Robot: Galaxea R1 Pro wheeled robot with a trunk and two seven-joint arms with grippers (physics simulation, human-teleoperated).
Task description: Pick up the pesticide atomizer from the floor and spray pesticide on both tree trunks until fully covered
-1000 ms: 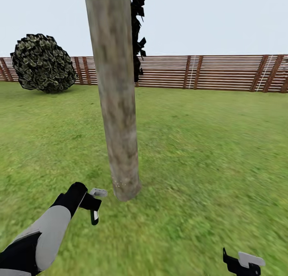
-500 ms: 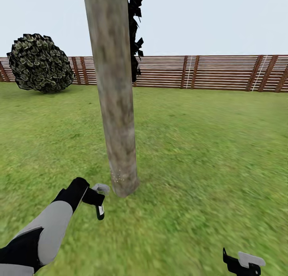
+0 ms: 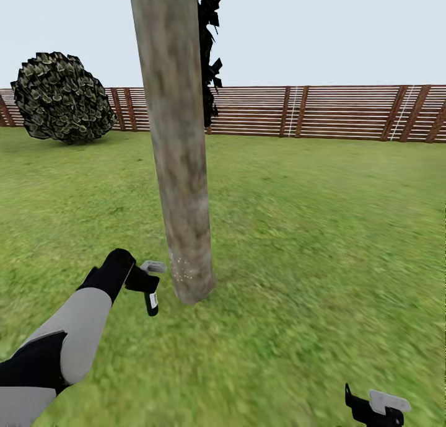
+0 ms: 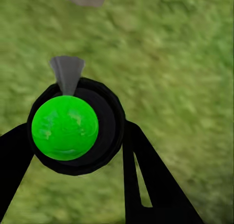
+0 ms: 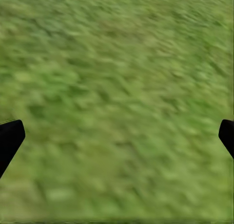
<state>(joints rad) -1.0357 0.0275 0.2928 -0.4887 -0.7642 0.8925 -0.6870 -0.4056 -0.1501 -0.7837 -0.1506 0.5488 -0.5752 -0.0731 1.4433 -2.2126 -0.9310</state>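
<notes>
Lifting a little, the left gripper [image 3: 146, 284] had come up higher beside the tree trunk [image 3: 179, 167] than it was half a second before. It was shut around the pesticide atomizer [image 3: 151, 301]. The little dark bottle with its white label hung down from the black fingers, close to the foot of the trunk but not touching it. In the left wrist view the bottle's top looked like a bright green ball inside a black ring, with a black finger on each side of it. A small grey cone stuck out from the ring toward a grey shape that was probably the bottom of the trunk.

Tiny pale dots [image 3: 181, 272] showed on the bark low down, level with the gripper. They were likely spray drops. The rest of the trunk above them looked plain grey-brown. So the spraying seemed to have only begun at the bottom, and the rise of the arm probably meant the spray would go up the trunk next.

The right gripper [image 3: 376, 407] sat low over the grass [image 3: 322, 228], far from the tree. Its fingers were spread wide with nothing between them.

Behind the trunk were a brown fence [image 3: 347, 111] and a round bush [image 3: 62, 98].
</notes>
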